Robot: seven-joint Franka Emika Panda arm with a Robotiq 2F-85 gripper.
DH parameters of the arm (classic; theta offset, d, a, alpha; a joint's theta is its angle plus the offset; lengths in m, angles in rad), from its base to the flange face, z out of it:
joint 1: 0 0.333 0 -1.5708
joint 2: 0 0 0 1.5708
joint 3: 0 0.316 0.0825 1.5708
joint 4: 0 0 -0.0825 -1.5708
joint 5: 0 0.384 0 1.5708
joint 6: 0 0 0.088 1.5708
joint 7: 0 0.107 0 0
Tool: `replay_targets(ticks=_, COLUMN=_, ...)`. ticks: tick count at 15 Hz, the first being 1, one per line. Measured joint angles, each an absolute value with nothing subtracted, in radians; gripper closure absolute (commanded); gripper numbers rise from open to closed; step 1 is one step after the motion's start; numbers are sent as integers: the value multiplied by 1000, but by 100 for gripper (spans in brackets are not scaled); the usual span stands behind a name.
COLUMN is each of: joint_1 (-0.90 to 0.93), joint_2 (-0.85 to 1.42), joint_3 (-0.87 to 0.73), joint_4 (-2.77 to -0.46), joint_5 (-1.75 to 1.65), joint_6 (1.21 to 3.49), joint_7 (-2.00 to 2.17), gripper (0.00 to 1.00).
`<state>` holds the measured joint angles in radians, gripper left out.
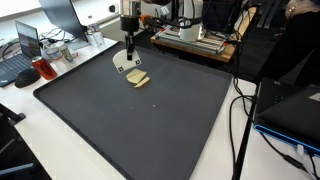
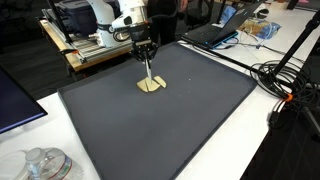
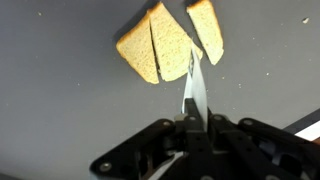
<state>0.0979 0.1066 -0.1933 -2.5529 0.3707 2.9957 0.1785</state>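
Observation:
My gripper (image 3: pixel 193 122) is shut on a thin white blade (image 3: pixel 194 95) that sticks out ahead of the fingers. The blade's tip is held above a yellow sponge-like food piece (image 3: pixel 168 45), which is split into three wedges lying close together on the dark mat (image 3: pixel 60 110). In both exterior views the gripper (image 1: pixel 129 45) (image 2: pixel 146 52) hangs straight down over the yellow piece (image 1: pixel 138 80) (image 2: pixel 150 85) near the mat's far side, with the white blade (image 1: pixel 122 61) (image 2: pixel 148 70) held clear of it.
The large dark mat (image 1: pixel 150 125) covers most of the table. A laptop (image 1: pixel 28 42) and a red can (image 1: pixel 43 69) stand beside it. A wooden-framed machine (image 1: pixel 195 35) sits behind the arm. Cables (image 2: pixel 290 80) and another laptop (image 2: pixel 215 32) lie off the mat's edge.

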Motion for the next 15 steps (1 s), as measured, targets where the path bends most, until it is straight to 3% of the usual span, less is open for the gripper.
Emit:
replay_targets(ticks=5, joint_1=148, joint_2=104, joint_3=-268, joint_4=-2465, joint_5=61, joint_6=2929, joint_7=312, gripper=99)
replay_targets(ticks=15, joint_1=236, joint_2=95, joint_3=-260, joint_4=-2409, joint_5=-210, joint_6=2888, joint_7=334, gripper=99)
